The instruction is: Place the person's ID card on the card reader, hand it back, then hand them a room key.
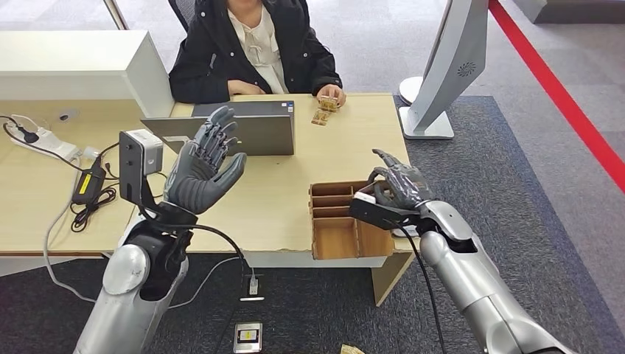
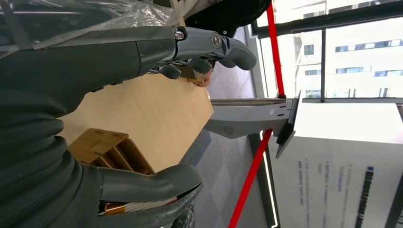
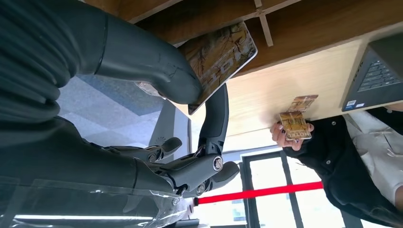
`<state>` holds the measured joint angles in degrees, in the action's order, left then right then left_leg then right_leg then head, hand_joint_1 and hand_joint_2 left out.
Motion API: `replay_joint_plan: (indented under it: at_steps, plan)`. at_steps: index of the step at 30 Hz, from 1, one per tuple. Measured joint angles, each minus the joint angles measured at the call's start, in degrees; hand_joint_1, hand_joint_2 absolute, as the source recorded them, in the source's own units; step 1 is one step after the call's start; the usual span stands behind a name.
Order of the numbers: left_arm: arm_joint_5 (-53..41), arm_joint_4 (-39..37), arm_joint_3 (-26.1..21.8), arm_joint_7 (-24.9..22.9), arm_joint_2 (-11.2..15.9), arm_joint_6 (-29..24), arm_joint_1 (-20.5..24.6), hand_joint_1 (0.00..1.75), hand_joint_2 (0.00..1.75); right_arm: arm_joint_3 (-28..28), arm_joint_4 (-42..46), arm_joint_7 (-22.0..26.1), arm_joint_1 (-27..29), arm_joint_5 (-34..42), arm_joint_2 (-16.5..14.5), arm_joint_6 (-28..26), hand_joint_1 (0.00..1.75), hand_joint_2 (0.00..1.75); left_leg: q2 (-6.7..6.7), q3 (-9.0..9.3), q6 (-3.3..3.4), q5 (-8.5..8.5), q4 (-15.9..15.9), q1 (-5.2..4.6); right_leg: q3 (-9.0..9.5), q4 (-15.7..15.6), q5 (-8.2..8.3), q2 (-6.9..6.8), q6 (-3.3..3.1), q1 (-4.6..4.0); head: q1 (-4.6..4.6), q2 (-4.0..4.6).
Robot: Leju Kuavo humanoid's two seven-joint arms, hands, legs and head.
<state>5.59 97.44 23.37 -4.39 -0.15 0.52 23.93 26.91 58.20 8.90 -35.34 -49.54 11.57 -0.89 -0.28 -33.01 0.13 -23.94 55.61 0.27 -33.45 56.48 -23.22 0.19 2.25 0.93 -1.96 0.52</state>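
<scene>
My right hand (image 1: 398,186) hovers over the right end of the wooden card box (image 1: 335,237) near the desk's front edge. In the right wrist view this hand (image 3: 157,76) pinches a patterned room key card (image 3: 223,52) between thumb and a finger, just above the box's slots (image 3: 285,19). Across the desk, the seated person holds a gold-brown card (image 1: 328,102) in one hand (image 3: 285,135). A second similar card (image 1: 319,118) lies on the desk beside it. My left hand (image 1: 203,164) is raised above the desk, palm forward and fingers spread, holding nothing (image 2: 199,45).
An open grey laptop (image 1: 247,129) stands mid-desk between me and the person. A white monitor stand (image 1: 442,81) rises at the desk's right end. Cables and a power strip (image 1: 51,144) lie at the left. A white cabinet (image 1: 81,70) sits at the back left.
</scene>
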Motion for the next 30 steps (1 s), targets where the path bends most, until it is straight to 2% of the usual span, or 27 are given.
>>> replay_joint_plan:
  at_steps: [7,10,17,22,30]
  plan:
    - [-0.3,1.58,-0.53,-0.73,0.52,-0.11,-1.27,0.0,1.75,0.02,0.2,0.27,-0.73,0.18,-0.76,-1.1,1.75,1.75,0.0,0.0,0.0,0.0,-0.01,0.0,0.0,0.01,0.0,0.0,0.0,0.0,0.0,0.0]
    - [-0.45,1.97,-0.66,-0.7,0.68,-0.26,-1.45,0.0,1.75,-0.1,0.02,1.26,-1.6,1.04,-1.04,-3.92,1.75,1.75,0.0,0.0,0.0,0.01,0.0,0.0,0.0,0.01,0.0,0.0,0.0,0.0,0.01,0.0]
    - [-1.1,1.91,-0.71,1.03,0.65,-0.54,-1.36,0.0,1.75,-1.42,-3.66,3.85,-10.98,3.28,-1.17,-10.1,1.75,1.75,0.01,0.02,-0.01,0.03,0.01,-0.01,-0.02,0.0,0.01,0.0,0.0,0.01,0.0,0.0]
    - [-1.15,1.88,-0.66,1.33,0.43,-0.56,-1.05,0.0,1.75,-1.67,-6.81,3.94,-14.9,4.22,-1.18,-10.86,1.75,1.75,0.01,0.02,-0.01,0.02,0.01,0.0,-0.02,0.0,0.01,0.0,0.0,0.0,0.01,0.0]
    - [-1.25,1.88,-0.53,1.33,0.35,-1.28,-0.96,0.0,1.75,-1.67,-9.81,3.12,-15.46,5.62,-1.29,-11.27,1.75,1.75,0.01,0.01,-0.01,0.02,0.0,0.0,-0.03,0.01,0.0,0.0,0.0,0.0,0.0,0.0]
